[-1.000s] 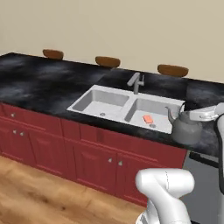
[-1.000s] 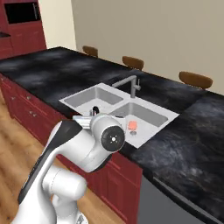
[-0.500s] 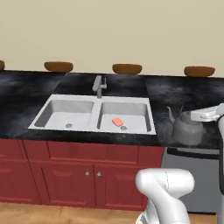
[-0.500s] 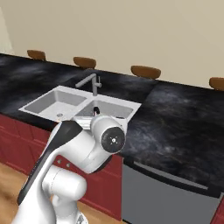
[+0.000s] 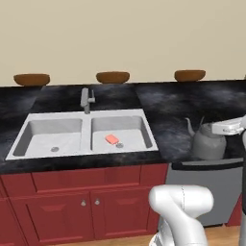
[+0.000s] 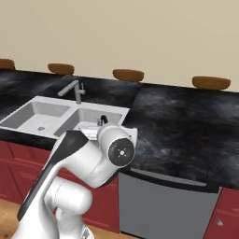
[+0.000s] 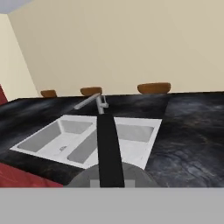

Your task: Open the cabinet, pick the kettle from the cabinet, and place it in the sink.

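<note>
Grey kettle, its handle clamped in the end effector, hangs over the bench right of the sink; the nearest basin lies leftward.

We note even, diffuse rendered light with no evident source. Shadows are soft and weak: faint shading inside the sink basins, a dim patch beneath the kettle. The black countertop shows mottled sheen, no hard glare. All views look soft, low-resolution; hand view blurriest nearby. No edge distortion seen.
</note>
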